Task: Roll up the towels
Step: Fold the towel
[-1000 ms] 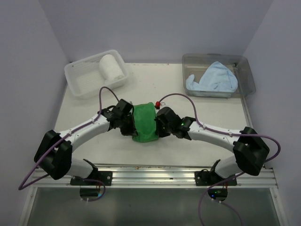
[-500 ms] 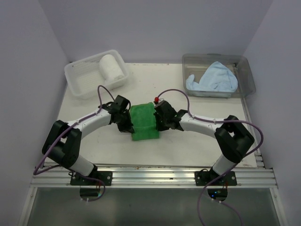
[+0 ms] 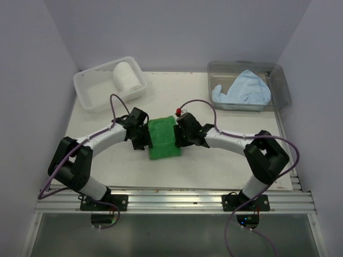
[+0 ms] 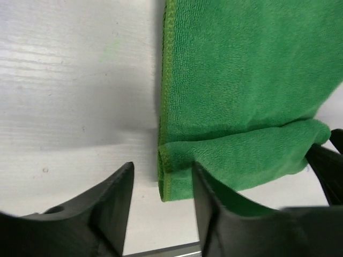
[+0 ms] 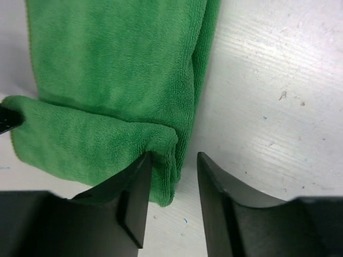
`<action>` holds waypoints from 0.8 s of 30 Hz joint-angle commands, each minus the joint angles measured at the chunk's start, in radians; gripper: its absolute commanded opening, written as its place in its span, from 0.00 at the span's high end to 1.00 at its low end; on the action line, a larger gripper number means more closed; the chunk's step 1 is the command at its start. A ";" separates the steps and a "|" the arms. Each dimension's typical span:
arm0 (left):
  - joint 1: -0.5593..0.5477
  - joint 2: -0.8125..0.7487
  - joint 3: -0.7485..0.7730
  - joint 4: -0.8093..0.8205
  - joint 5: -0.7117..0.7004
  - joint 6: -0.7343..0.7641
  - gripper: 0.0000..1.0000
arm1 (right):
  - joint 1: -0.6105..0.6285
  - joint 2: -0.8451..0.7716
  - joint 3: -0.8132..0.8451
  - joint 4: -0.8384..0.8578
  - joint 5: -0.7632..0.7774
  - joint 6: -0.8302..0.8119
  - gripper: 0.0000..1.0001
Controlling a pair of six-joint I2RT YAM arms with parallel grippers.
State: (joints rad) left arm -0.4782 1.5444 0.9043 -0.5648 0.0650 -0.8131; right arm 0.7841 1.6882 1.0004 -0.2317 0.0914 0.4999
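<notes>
Flanking green towel [image 3: 162, 140], left end effector [image 4: 161, 170], right end effector [image 5: 173, 159], straddling its corners

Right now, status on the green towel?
Left gripper and right gripper open, each straddling a side edge. Green towel flat, one end folded over. Basket and tub sit well behind it.

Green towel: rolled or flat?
Mostly flat. The green towel has only its near end turned over once, seen in both wrist views.
</notes>
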 commanded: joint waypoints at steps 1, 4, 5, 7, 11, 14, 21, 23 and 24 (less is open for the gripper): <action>0.006 -0.093 0.064 -0.047 -0.057 0.032 0.47 | -0.005 -0.120 0.003 -0.004 0.011 -0.017 0.55; -0.006 -0.133 0.079 -0.082 -0.056 0.041 0.46 | -0.003 -0.180 -0.019 -0.020 0.005 -0.011 0.50; -0.013 -0.139 0.084 -0.090 -0.057 0.038 0.46 | 0.001 -0.192 -0.023 -0.023 0.004 -0.011 0.51; -0.040 -0.142 0.088 -0.093 -0.045 0.025 0.50 | 0.012 -0.209 -0.029 -0.024 -0.004 -0.009 0.53; -0.085 -0.118 0.064 -0.021 0.034 -0.004 0.65 | 0.030 -0.194 -0.020 -0.012 -0.042 -0.001 0.82; -0.091 -0.086 0.027 0.057 0.105 -0.029 0.76 | 0.033 -0.159 -0.011 -0.001 -0.071 0.006 0.90; -0.091 0.011 0.038 0.115 0.081 -0.031 0.81 | 0.035 -0.019 0.044 0.003 -0.058 -0.046 0.91; -0.089 0.045 0.054 0.112 0.075 -0.018 0.82 | 0.033 0.036 0.066 0.011 -0.038 -0.067 0.91; -0.089 0.054 0.057 0.108 0.067 -0.015 0.82 | 0.033 0.051 0.069 0.012 -0.027 -0.073 0.91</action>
State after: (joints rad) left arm -0.5701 1.5688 0.9333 -0.5030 0.1421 -0.8284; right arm 0.8177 1.6905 1.0180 -0.2382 0.0372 0.4728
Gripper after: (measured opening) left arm 0.179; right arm 0.097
